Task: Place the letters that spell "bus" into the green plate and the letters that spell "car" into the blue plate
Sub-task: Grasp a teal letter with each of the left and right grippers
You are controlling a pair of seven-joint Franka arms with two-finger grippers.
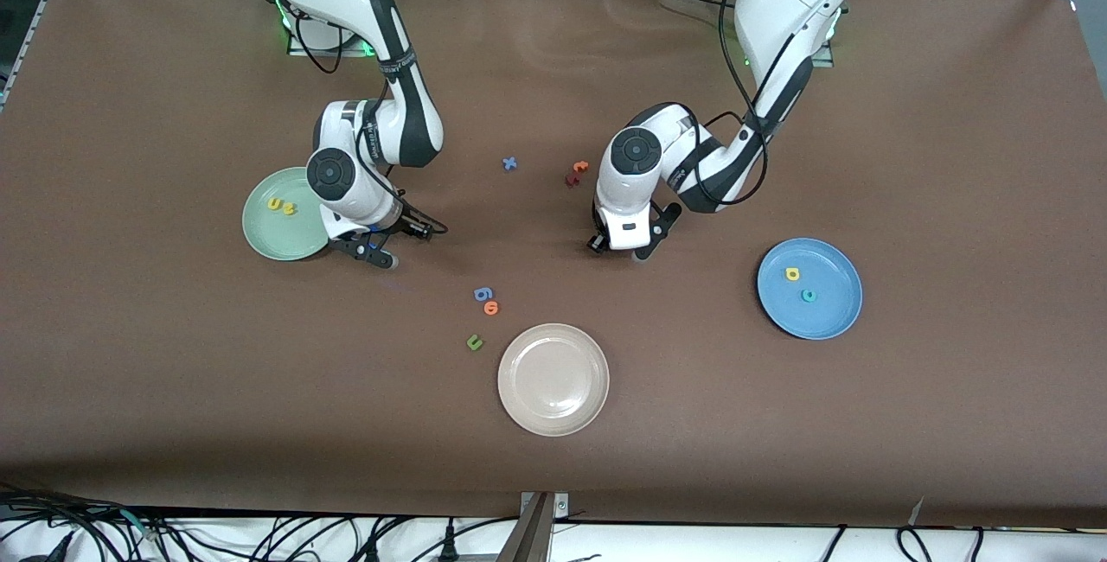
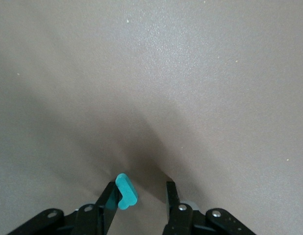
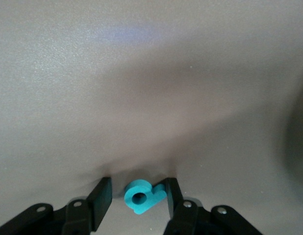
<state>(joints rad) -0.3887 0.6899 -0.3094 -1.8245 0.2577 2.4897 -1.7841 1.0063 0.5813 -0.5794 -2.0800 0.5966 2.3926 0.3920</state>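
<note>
The right gripper [image 3: 137,193], beside the green plate [image 1: 259,233], is closing around the teal "b" [image 3: 141,197], one finger touching; lifting comes next. The left gripper [image 2: 140,193], over bare table, is about to grip the teal "r" [image 2: 125,191] lying against one finger, jaws part-open; the blue plate [image 1: 835,311] is awaiting it.

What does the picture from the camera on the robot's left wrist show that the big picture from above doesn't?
Only the left wrist view shows a small teal letter between the left gripper's fingers, touching one finger, with a gap to the other.

Only the front view shows the green plate holding two yellow letters, the blue plate holding a yellow and a teal letter, the cream plate, loose letters, and the right gripper low beside the green plate.

Both show the brown table and the left gripper low over it.
</note>
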